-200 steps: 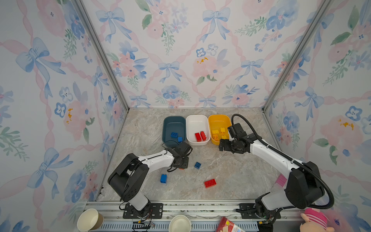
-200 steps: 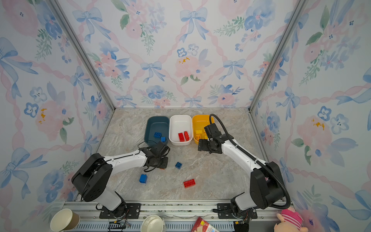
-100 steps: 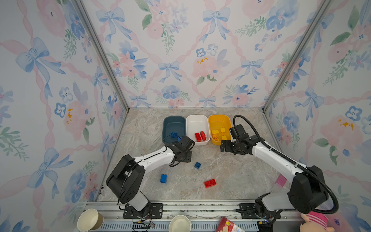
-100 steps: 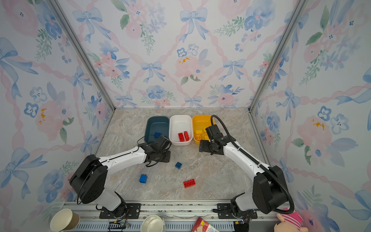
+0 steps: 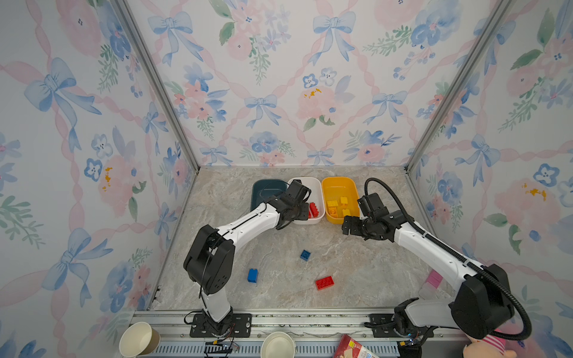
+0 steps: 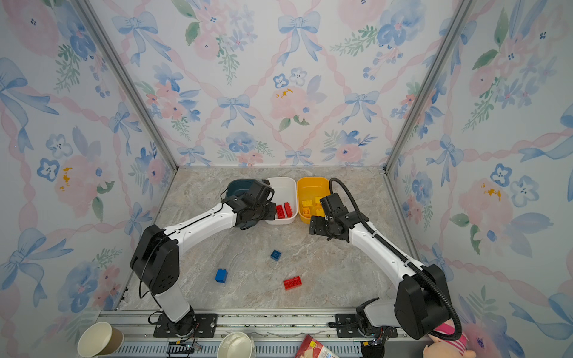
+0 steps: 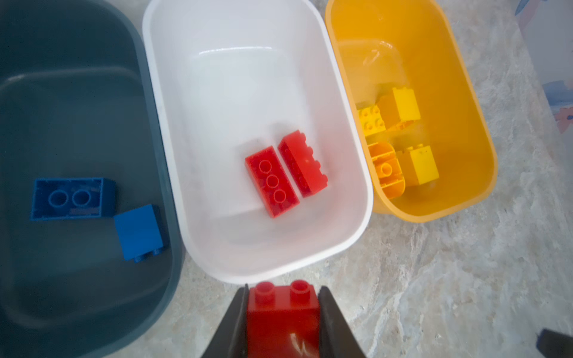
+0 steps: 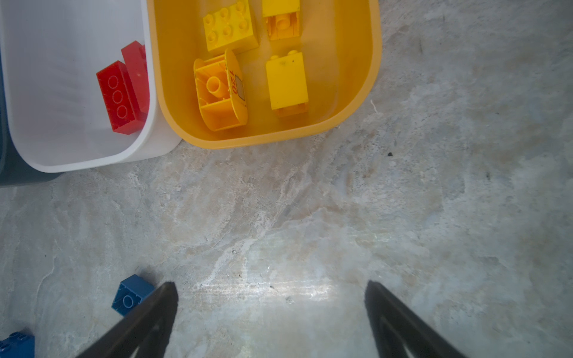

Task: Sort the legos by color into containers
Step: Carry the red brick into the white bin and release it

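The marble worktop (image 5: 356,263) carries three tubs in a row, touching side to side, at the middle of its back edge: the dark blue tub (image 7: 77,93), the white tub (image 7: 248,77) and the yellow tub (image 7: 449,77). The left gripper (image 7: 283,289) hangs at the white tub's front rim, jaws clamped on the flat side walls of a small red brick (image 7: 282,313), studs pointing toward the tub. The right gripper (image 8: 269,288) hovers over bare worktop in front of the yellow tub, jaws wide apart and holding nothing.

Two red bricks (image 7: 273,183) lie in the white tub, two blue ones (image 7: 71,198) in the dark blue tub and four yellow pieces (image 8: 229,24) in the yellow tub. Toward the front edge a long red brick (image 5: 324,282) and two blue bricks (image 5: 305,254) (image 5: 252,275) are not yet sorted.

These bricks look light, rigid and glossy, so probably a little slippery. The best hold is likely across two opposite flat walls, low down, rather than on the studs.
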